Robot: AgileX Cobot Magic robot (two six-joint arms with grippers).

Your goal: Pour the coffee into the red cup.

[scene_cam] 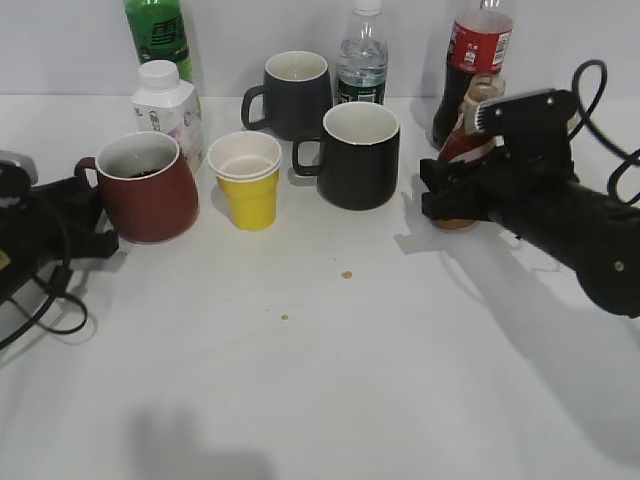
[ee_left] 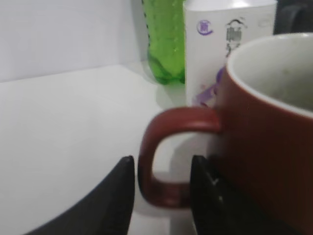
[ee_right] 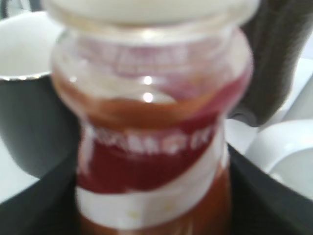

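While the right claw [scene_cam: 452, 192] clamps the curvy glass coffee bottle [ee_right: 151, 147] between its pads, slick glass could slip or tip on lifting. Across the table [scene_cam: 330, 370], the left claw [ee_left: 161, 183] brackets the glossy ceramic red cup's [scene_cam: 150, 190] loop handle [ee_left: 161, 152], contact unclear.

The coffee [ee_right: 151, 147] bottle looks like clear, glossy glass with bright highlights and a smooth printed label. The red cup [ee_left: 264, 147] at the right of the left wrist frame seems glazed ceramic, satin outside, dull off-white inside. The gripper fingers [ee_left: 110, 200] are matt black plastic. The yellow cup [scene_cam: 247, 180] looks like matt paper. The table [scene_cam: 330, 380] is smooth and matt white.
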